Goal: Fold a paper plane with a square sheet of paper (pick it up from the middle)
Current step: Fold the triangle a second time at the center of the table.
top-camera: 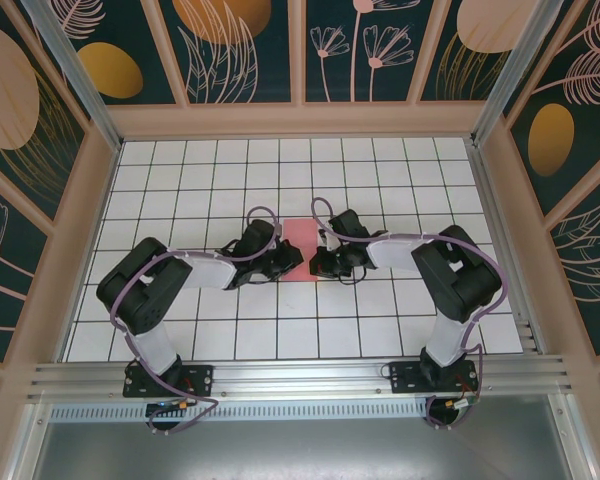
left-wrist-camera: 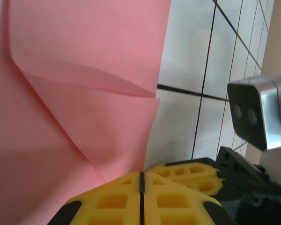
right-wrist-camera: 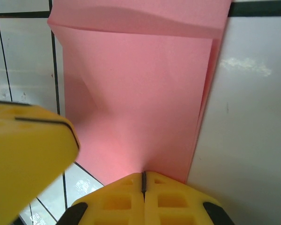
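The left gripper (left-wrist-camera: 140, 177) has its yellow jaws nearly together with a slight gap at the seam. The right gripper (right-wrist-camera: 143, 177) is closed up a little more tightly. Their tips sit just beside each other, meeting from opposite sides at one edge of the square sheet of paper (top-camera: 298, 248). That edge runs right up to both seams, but whether either gripper actually nips it cannot be told.

From the left gripper the pink sheet spreads ahead and off to its left, with a diagonal crease leading away from the tips. From the right gripper it lies straight ahead, with a doubled edge just to the right of the tips. Farther out, a folded flap crosses the sheet, slightly bowed rather than pressed flat. Beyond it is the tiled table (top-camera: 230, 170).

Seen from above, the sheet's longer side appears to run away from the arm bases, crosswise to both grippers. Neither arm looks nearer, so the next crease probably needs one gripper to pin while the other folds.
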Robot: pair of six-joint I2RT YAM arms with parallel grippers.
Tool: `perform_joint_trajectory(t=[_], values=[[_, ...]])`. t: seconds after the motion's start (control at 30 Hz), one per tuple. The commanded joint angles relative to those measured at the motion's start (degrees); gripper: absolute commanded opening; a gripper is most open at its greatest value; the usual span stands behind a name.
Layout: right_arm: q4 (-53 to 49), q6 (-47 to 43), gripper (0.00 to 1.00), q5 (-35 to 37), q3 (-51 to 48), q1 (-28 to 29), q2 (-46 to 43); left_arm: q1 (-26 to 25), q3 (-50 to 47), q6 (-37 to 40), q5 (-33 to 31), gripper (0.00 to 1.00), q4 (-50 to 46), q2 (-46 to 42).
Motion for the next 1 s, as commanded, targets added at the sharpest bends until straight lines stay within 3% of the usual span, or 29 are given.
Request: perform_joint_trajectory(t=[0.0, 0.33, 0.97], values=[[-2.8, -1.2, 0.06, 2.1, 0.4, 0.3, 1.9, -0.9, -0.2, -0.8, 1.7, 0.09, 2.6, 1.6], [-2.2, -0.2, 0.06, 1.9, -0.3, 0.5, 1.7, -1.1, 0.5, -1.1, 3.3, 0.09, 2.6, 4.5], [-1.6, -0.6, 0.01, 2.5, -4.8, 0.6, 1.2, -1.0, 4.1, 1.1, -7.7, 0.08, -8.7, 4.6]])
